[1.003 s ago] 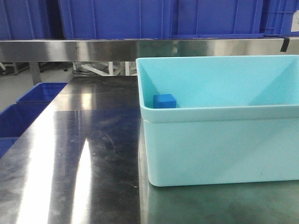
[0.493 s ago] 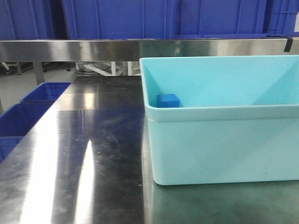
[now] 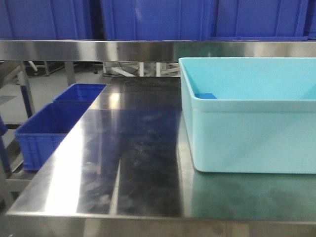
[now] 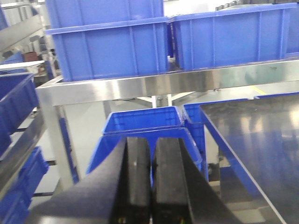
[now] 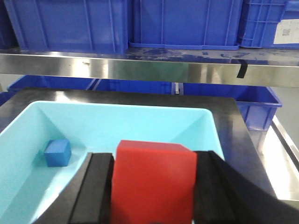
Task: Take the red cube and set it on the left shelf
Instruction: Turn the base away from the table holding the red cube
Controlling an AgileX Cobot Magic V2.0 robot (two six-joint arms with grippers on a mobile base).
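Observation:
In the right wrist view, my right gripper [image 5: 154,157] is shut on the red cube [image 5: 153,186], held above the light-blue tub [image 5: 121,107]. The small blue cube [image 5: 57,152] lies on the tub floor at the left, and the front view shows it in the tub's [image 3: 247,143] far left corner [image 3: 205,96]. The shelf's steel front rail [image 3: 98,50] runs behind the table with large blue crates [image 3: 148,19] on it. The left wrist view also shows that rail [image 4: 154,86]. My left gripper [image 4: 151,144] is shut on nothing, off the table's left side.
The tub stands on the shiny steel tabletop [image 3: 123,158], whose front edge shows at the bottom. Blue crates [image 3: 47,131] sit low beside the table's left edge, ahead of my left gripper [image 4: 140,122]. A black tape strip [image 5: 241,68] marks the rail.
The front view has shifted. The tub and table now sit further right and further away, and the table's front edge has come into view, with more of the low crates at the left.

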